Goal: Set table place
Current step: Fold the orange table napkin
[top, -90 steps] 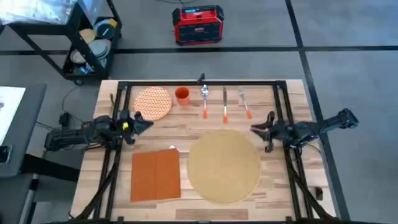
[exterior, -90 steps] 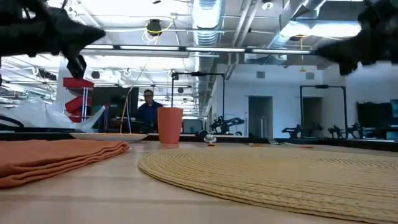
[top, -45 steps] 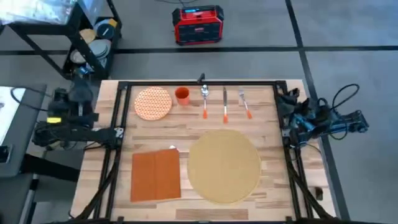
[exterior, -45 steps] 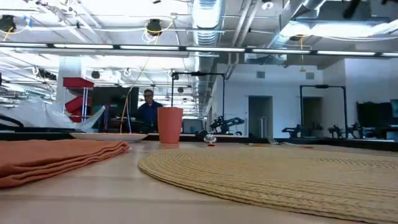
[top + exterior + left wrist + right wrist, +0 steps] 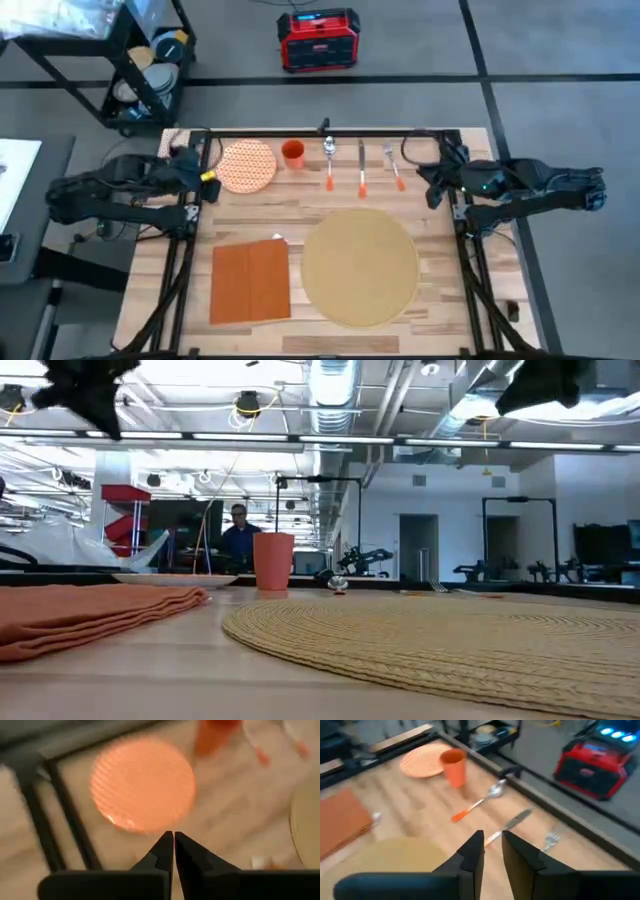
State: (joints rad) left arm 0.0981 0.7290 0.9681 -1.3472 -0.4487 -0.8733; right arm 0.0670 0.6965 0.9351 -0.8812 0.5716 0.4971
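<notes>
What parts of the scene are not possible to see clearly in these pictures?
- Plate: low view shows only its thin edge; the pattern is not visible there.
- Cutlery: low view, too small and far to tell apart.
- Napkin: what lies under it is hidden in every view.
- Fork: right wrist view, blurred.
- Left end effector shut, right end effector slightly open; nothing is held.

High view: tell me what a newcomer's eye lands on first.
The big round tan placemat dominates the table's near half, bare, with an orange napkin beside it. Along the far edge sit a patterned plate, orange cup and three utensils. The left gripper, shut, hovers by the plate.
</notes>
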